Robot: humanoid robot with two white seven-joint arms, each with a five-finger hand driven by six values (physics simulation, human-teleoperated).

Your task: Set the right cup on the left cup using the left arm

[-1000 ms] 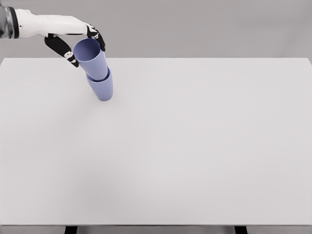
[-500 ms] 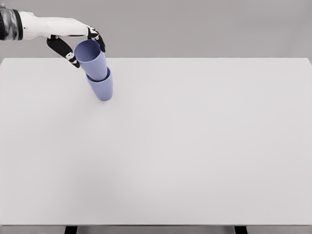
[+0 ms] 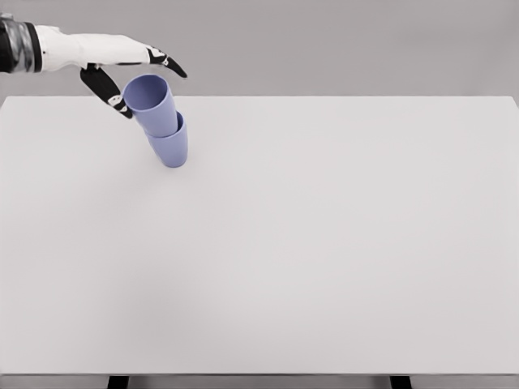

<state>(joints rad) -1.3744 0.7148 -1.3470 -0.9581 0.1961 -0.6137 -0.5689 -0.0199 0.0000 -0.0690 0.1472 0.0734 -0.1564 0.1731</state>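
Lavender-blue plastic is the only colour on a pale grey-white worktop [image 3: 324, 259]: two matching cups stand stacked near the far edge, toward the far left corner. The lower cup [image 3: 170, 147] stands on the surface a little in from that edge, and the upper cup [image 3: 152, 102] sits nested in its mouth, leaning toward the left so that its open rim faces up and leftward and its shaded inside shows. Only the lower cup's rim band and tapering wall show below the upper one. The left hand [image 3: 122, 69], white with black fingers, reaches in from the top left corner of the view at the end of a white forearm with a dark band at the wrist. Its fingers are spread apart: one black finger [image 3: 169, 63] stretches out straight above and past the upper cup's rim, apart from it, and the thumb [image 3: 104, 87] points down at the left of the cup, its tip very close beside the rim; whether it touches cannot be told. The hand does not close around the cup. Two dark table legs [image 3: 117, 382] show under the near edge.
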